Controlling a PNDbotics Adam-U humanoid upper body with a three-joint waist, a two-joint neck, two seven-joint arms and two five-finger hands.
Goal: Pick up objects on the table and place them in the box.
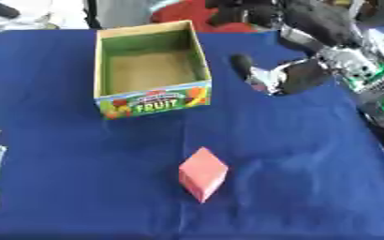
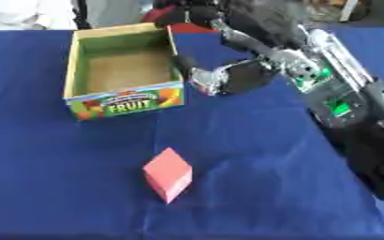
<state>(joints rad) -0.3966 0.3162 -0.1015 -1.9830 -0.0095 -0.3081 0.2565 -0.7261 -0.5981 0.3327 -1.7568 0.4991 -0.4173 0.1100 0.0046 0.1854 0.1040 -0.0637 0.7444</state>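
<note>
Right hand: my black and silver right hand (image 2: pixel 228 77) comes in from the right side and hangs over the blue worktop (image 1: pixel 310 187), just beside the right wall of the box. Its fingers look bent, and I see nothing in them, but it is blurry, so I cannot tell for sure if it is clenched or let go.
Left hand: I see only part of it, at the left edge of the left eye view.
Block: the small pink cardboard block (image 1: pixel 203 174) sits on the blue worktop, well below the box and near the middle. It stands turned, with one corner pointing toward me.
Box: the open cardboard box with green inside walls and a fruit picture on the front (image 1: pixel 152 101) looks empty. I see only its brown floor.
Which way to go: the pink block lies toward me and a bit to the left of my right hand. I think my right hand is the one to use, as it is the hand I can see nearer it.
How many: one block, one box, two hands showing, the left only in part.
</note>
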